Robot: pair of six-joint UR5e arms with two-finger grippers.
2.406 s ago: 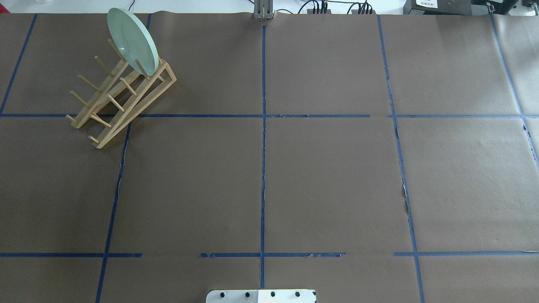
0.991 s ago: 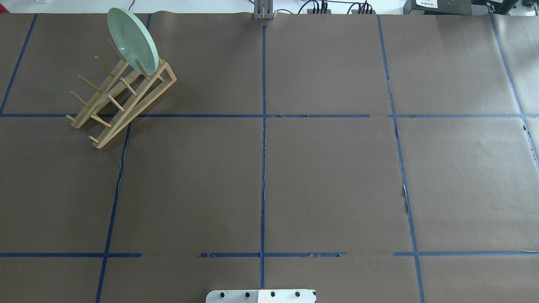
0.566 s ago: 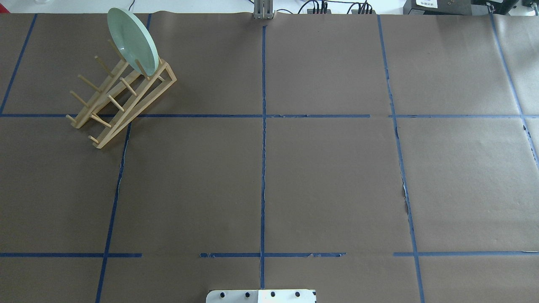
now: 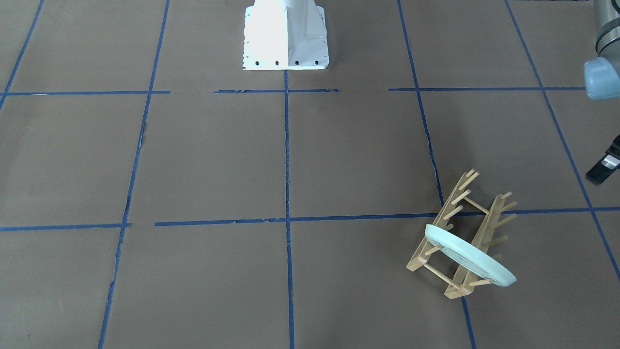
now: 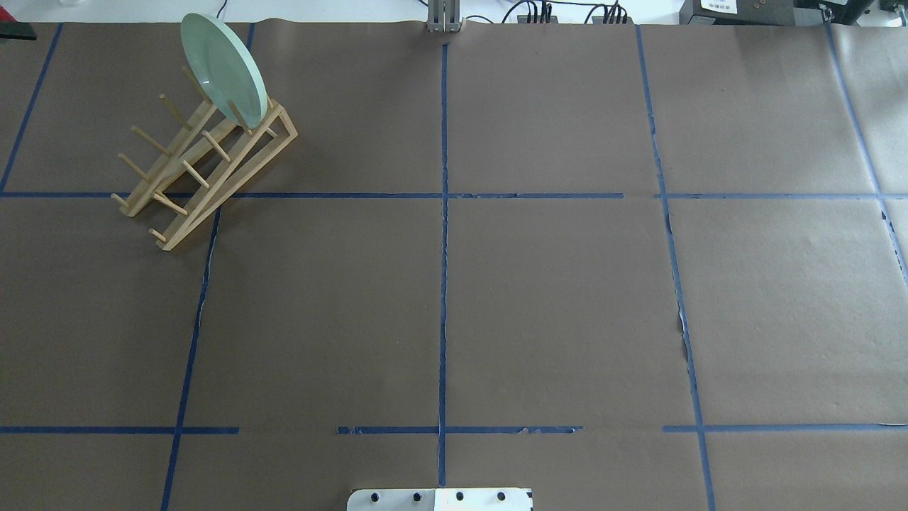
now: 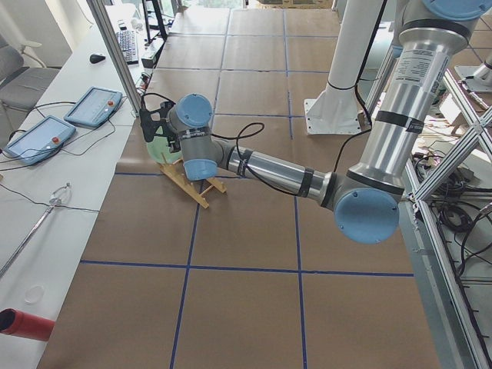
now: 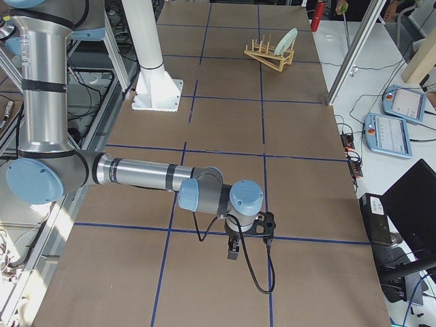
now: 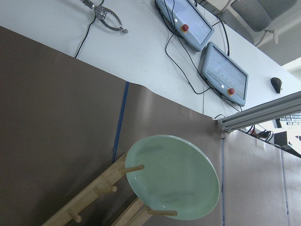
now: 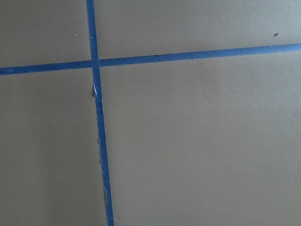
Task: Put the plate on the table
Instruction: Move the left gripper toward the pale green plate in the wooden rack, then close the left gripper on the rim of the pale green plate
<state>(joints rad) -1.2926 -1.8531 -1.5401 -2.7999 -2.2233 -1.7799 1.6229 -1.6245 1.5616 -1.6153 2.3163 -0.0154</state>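
Left end effector outstretched — right end effector low.

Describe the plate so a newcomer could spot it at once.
On the brown-paper table, a wooden peg rack stands near the robot's far-left corner. The plate leans on edge at the rack's far end: round, pale mint green against bare wood.

In the exterior left view, your white desk runs down the left edge of the frame, beside the brown-papered tabletop. Mid-left on the desk you have a blue-edged pendant and a second pendant. A keyboard and a mouse lie toward the top, and a grey chair stands at the upper left. A slanted aluminium post rises from the desk's inner edge. A red tube lies at the lower left. The light is even and the shadows are soft.
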